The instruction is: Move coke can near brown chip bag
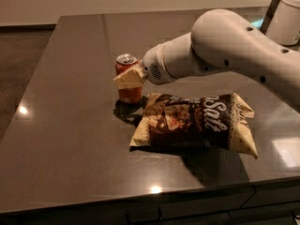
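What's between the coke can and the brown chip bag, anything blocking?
Nothing visible. The gripper is shut on the coke can, which stands upright right beside the upper-left corner of the brown chip bag. At most a sliver of bare table separates them.
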Robot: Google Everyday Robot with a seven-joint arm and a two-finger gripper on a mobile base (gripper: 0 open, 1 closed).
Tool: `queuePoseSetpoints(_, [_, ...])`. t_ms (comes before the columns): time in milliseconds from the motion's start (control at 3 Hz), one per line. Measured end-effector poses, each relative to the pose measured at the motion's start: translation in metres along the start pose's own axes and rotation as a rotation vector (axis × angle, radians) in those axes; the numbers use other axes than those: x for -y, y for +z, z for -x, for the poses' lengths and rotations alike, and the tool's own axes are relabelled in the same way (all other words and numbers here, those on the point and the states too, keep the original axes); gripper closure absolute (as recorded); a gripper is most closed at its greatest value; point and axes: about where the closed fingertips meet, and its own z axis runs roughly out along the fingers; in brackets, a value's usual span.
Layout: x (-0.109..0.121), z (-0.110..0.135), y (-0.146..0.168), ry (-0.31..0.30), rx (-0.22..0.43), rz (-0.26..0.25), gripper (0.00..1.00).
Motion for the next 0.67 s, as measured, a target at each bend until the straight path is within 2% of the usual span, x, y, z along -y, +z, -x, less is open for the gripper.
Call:
queuePoseSetpoints(333, [-0.0013,-0.0055,0.0004,-0.019,0.003,0.003,1.0])
queuePoseSetpoints(667, [-0.0008,-0.0082,-0.001,-0.031,0.011,-0.005,0.82])
